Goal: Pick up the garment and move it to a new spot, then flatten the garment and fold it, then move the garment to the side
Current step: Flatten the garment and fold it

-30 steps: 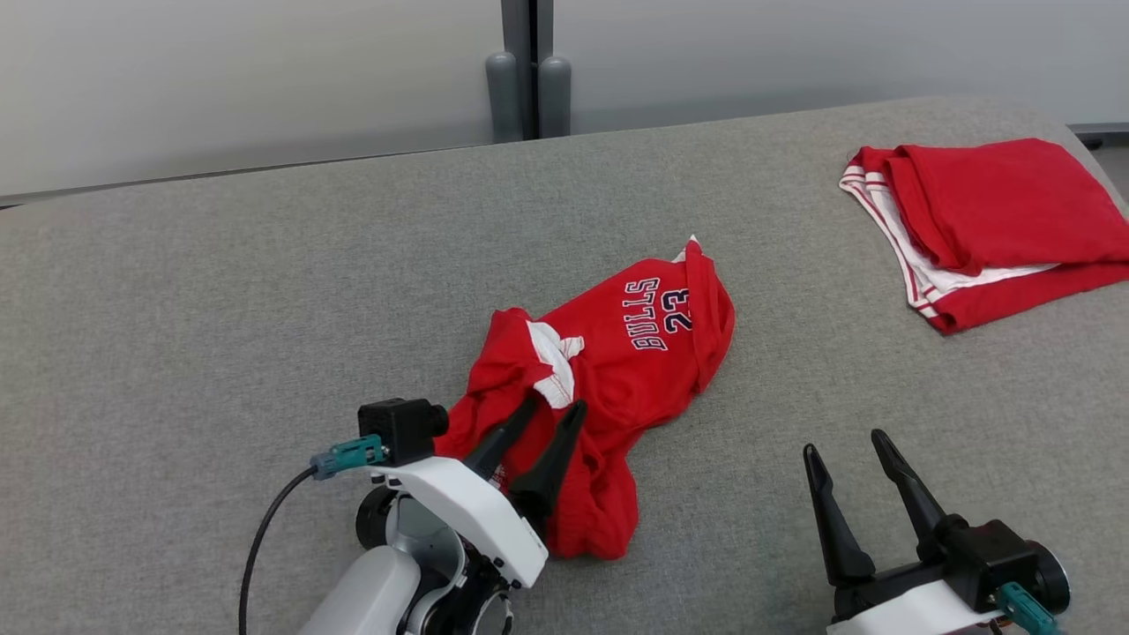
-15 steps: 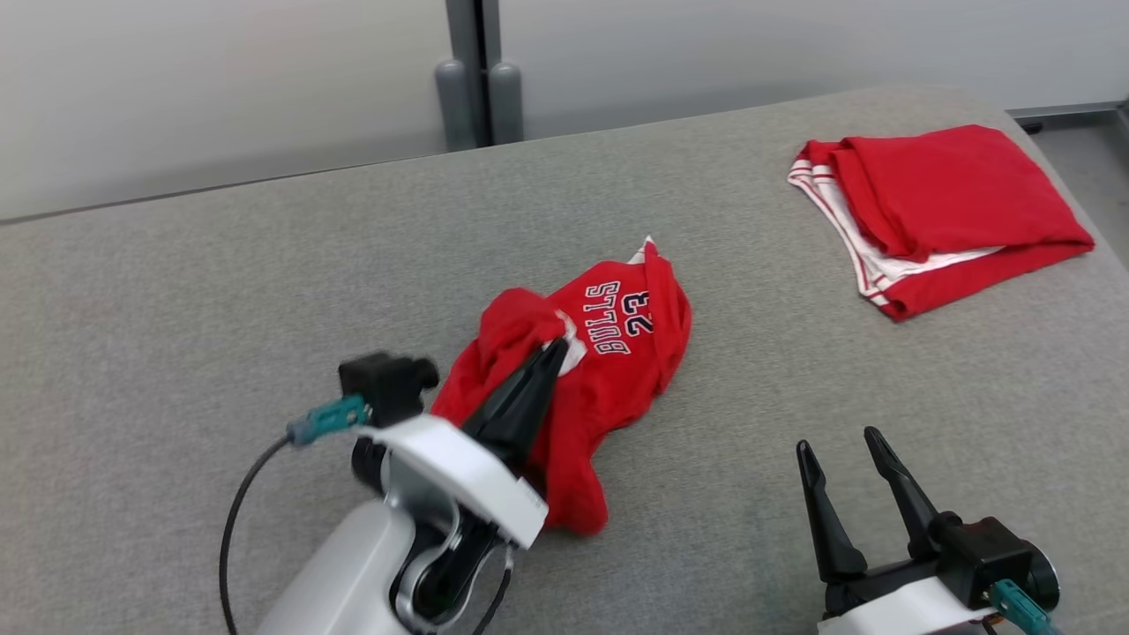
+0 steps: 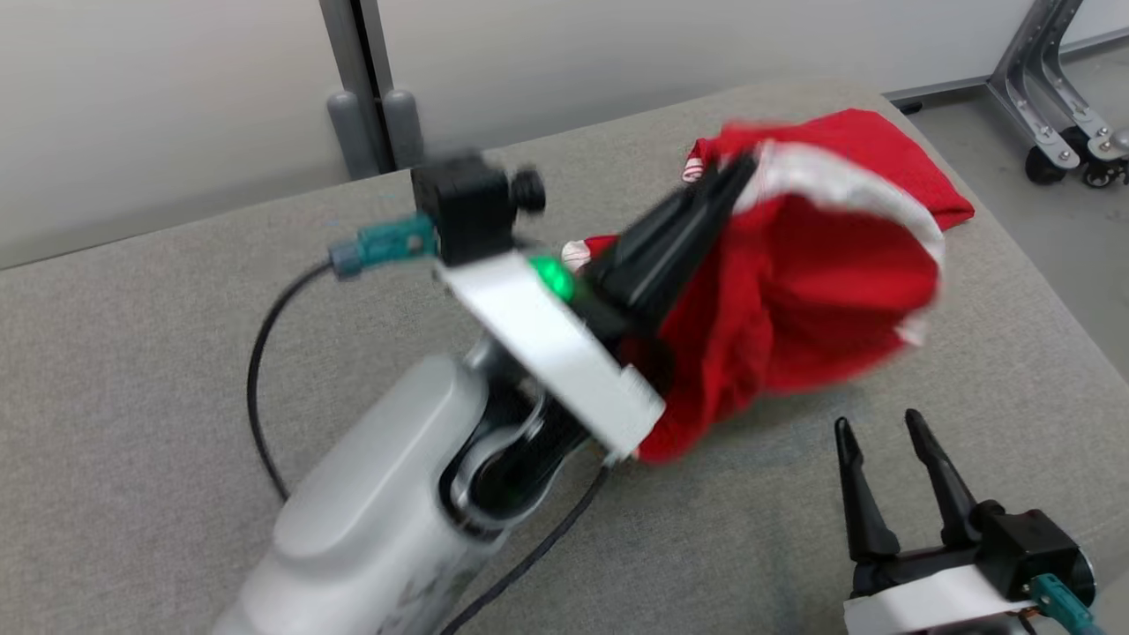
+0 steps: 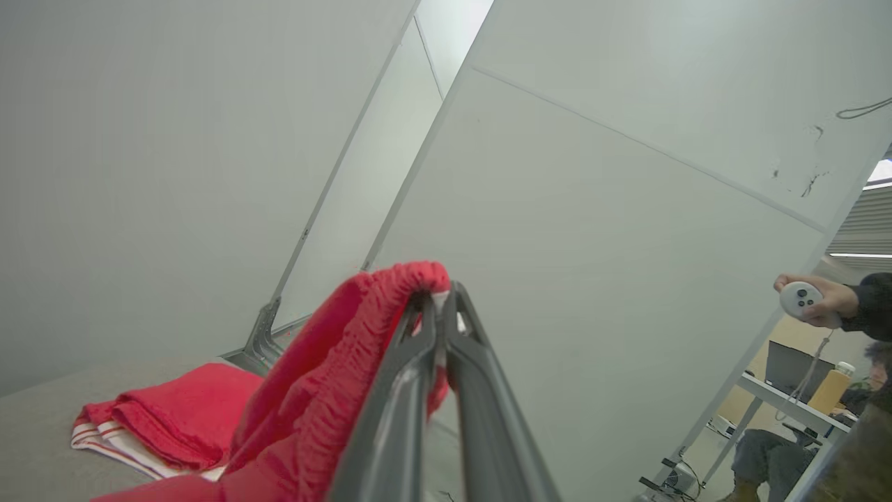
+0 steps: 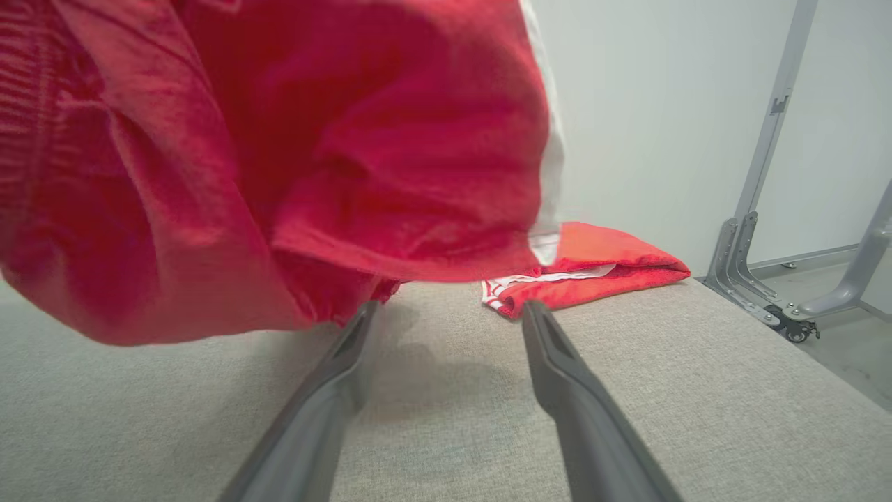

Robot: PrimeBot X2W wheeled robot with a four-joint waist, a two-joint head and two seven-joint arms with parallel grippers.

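Garment (image 3: 820, 300) now swings up off the table (image 3: 132, 353), clenched in the left gripper (image 3: 736, 172).
Pick-up looks done; relocation comes next; right gripper (image 3: 873, 423) gapes, idle.

Our left gripper (image 3: 739, 172) is pinched tight on the red garment (image 3: 811, 300), which hangs blurred above the grey counter (image 3: 176, 353). Our right gripper (image 3: 878, 423) sits at the lower right, fingers spread and empty. Behind the garment we see a folded red cloth (image 3: 944, 198), partly hidden
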